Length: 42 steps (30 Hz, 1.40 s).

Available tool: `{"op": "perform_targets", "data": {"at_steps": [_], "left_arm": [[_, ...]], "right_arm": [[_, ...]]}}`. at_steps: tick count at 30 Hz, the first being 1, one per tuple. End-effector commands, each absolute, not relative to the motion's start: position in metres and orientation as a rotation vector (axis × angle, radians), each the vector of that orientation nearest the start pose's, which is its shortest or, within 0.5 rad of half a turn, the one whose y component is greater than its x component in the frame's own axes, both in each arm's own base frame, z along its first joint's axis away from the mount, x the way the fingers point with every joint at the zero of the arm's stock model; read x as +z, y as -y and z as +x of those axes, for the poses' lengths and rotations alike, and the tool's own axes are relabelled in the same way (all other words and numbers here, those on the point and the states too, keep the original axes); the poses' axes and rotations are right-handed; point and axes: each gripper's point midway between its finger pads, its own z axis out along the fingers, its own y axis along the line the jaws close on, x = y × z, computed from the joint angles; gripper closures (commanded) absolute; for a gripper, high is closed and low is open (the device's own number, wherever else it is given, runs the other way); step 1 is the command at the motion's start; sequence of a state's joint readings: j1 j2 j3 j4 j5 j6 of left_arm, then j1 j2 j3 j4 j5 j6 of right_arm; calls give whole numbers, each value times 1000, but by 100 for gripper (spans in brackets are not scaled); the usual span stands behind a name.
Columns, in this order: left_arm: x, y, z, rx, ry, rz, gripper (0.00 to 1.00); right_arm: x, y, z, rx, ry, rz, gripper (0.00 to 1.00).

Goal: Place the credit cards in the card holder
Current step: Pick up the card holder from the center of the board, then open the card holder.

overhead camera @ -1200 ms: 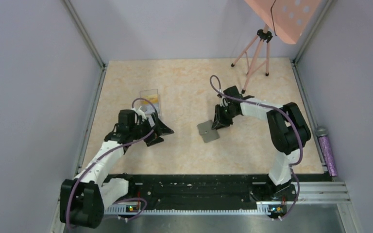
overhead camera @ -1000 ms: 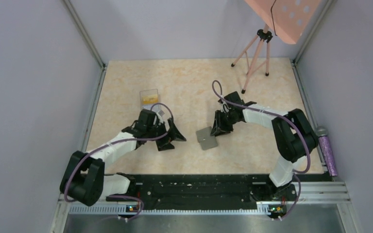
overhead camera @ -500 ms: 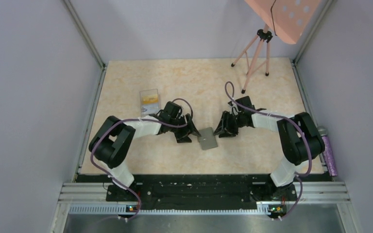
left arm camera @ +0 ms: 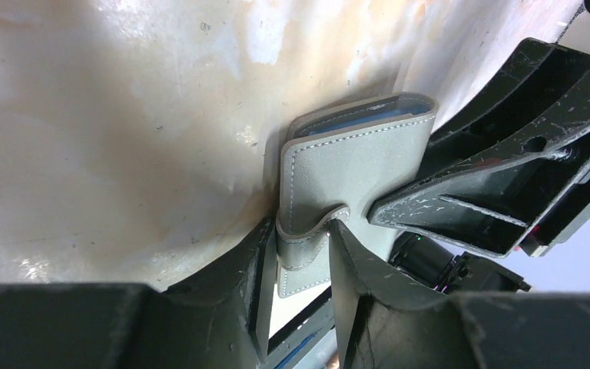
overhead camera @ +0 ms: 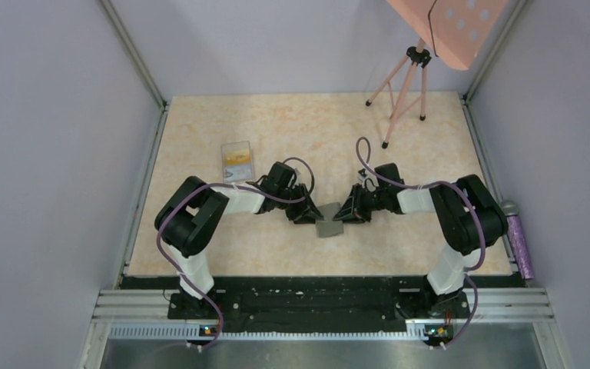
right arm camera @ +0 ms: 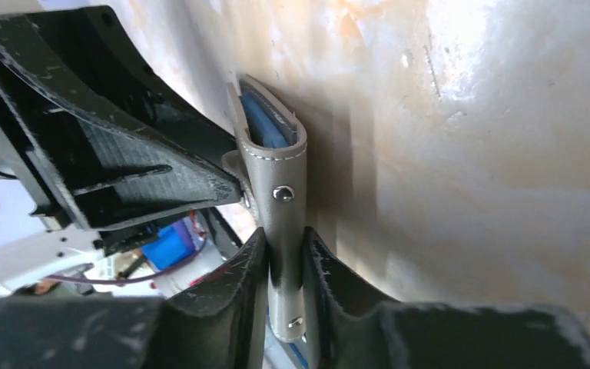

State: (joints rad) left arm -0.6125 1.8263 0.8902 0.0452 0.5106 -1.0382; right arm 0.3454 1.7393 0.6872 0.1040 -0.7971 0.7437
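The card holder [overhead camera: 329,227], a grey stitched wallet with a blue inside, is tipped up at the table's middle between both grippers. My left gripper [overhead camera: 310,217] comes from the left. In the left wrist view its jaws [left arm camera: 299,232] press the snap tab and edge of the card holder [left arm camera: 353,165]. My right gripper [overhead camera: 344,214] comes from the right. In the right wrist view its jaws [right arm camera: 284,234] are shut on the snap edge of the card holder [right arm camera: 275,173]. The credit cards [overhead camera: 237,161] show orange and yellow in a clear box at the back left.
The clear plastic box [overhead camera: 236,147] sits behind the left arm. A pink tripod [overhead camera: 399,92] stands at the back right. A purple cylinder [overhead camera: 519,244] lies at the foot of the right wall. A black rail [overhead camera: 307,296] runs along the near edge.
My left arm swung right from the clear box to the card holder and narrowed its jaws on it. My right gripper closed on the other edge, and the card holder tipped up.
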Motion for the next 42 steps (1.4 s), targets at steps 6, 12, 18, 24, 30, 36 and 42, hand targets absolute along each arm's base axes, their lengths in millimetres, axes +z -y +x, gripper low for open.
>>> {"op": "perform_targets", "data": {"at_steps": [6,12,18,24,30,36,42], "left_arm": [[52,322,259,-1170,-2705,-250,60],[87,290,253,-959,-2656,-190,38],[119,278,235,-811,-2628,-138,37],[139,287,224,-785,-2589,-112,38],[132,299,216,-722,-2635,-71,44],[132,319,214,-721,-2650,-42,44],[116,327,222,-661,-2671,-50,52]], "right_arm": [[84,-260,261,1558,-2509,54,100],[123,-252,264,1433,-2486,-8,100],[142,-252,250,1280,-2526,-58,100],[135,-261,227,1190,-2605,-79,100],[135,-267,217,1194,-2621,-87,100],[129,-266,210,1177,-2662,-105,100],[132,-267,205,1201,-2655,-120,100]]}}
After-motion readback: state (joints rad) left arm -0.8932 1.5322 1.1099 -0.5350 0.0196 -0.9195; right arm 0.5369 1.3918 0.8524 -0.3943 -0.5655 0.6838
